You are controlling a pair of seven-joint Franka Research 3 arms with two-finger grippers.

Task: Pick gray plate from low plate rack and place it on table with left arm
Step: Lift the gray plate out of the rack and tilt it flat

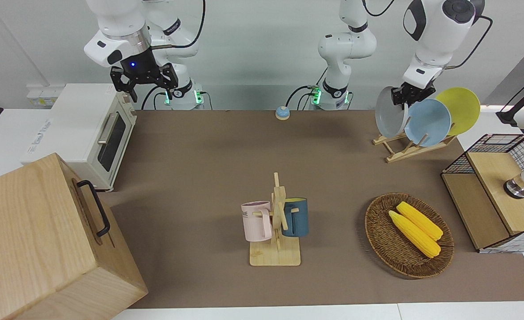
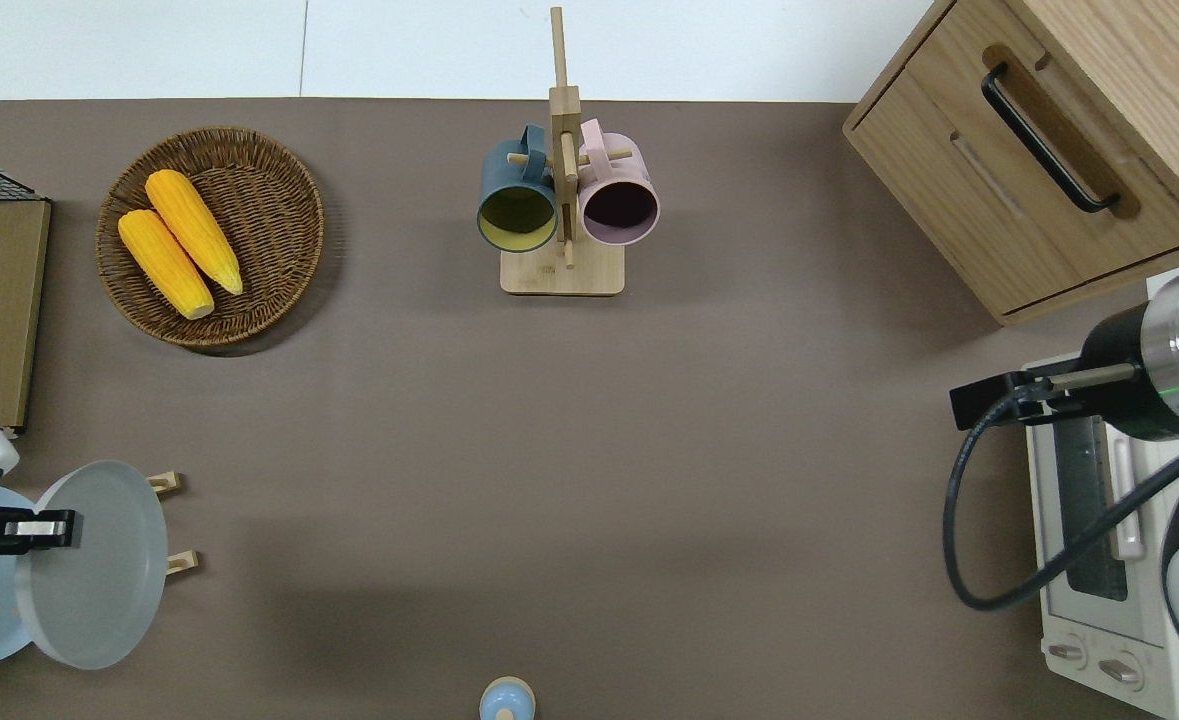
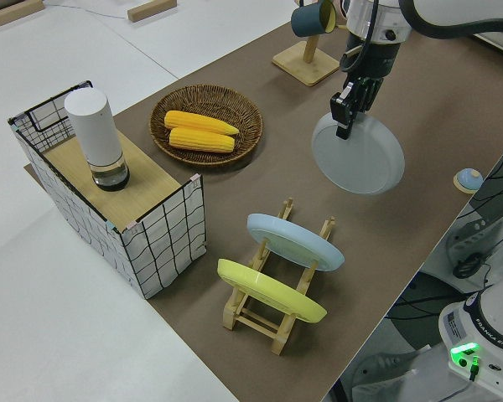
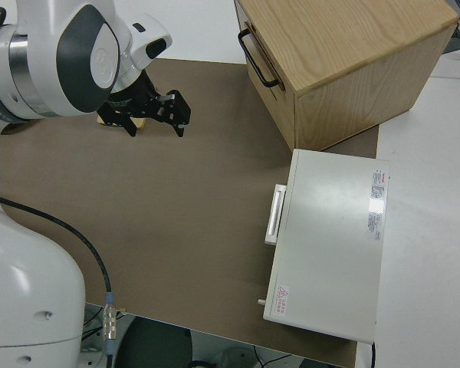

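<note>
My left gripper (image 1: 405, 98) is shut on the upper rim of the gray plate (image 1: 388, 114). It holds the plate on edge in the air, lifted clear of the low plate rack (image 1: 405, 150). In the overhead view the gripper (image 2: 57, 528) and plate (image 2: 94, 570) are over the rack's end toward the table's middle. The left side view shows the plate (image 3: 362, 161) hanging from the gripper (image 3: 344, 126) above the brown table (image 1: 190, 160). A sky-blue plate (image 1: 427, 122) and a yellow plate (image 1: 461, 106) stay in the rack. My right gripper (image 1: 144, 81) is parked and open.
A wicker basket (image 1: 379, 242) with two corn cobs lies farther from the robots than the rack. A mug stand (image 1: 277, 222) with two mugs stands mid-table. A wire-sided box (image 1: 493, 191), a toaster oven (image 1: 93, 133), a wooden cabinet (image 1: 44, 240) and a small bell (image 1: 282, 113) are also here.
</note>
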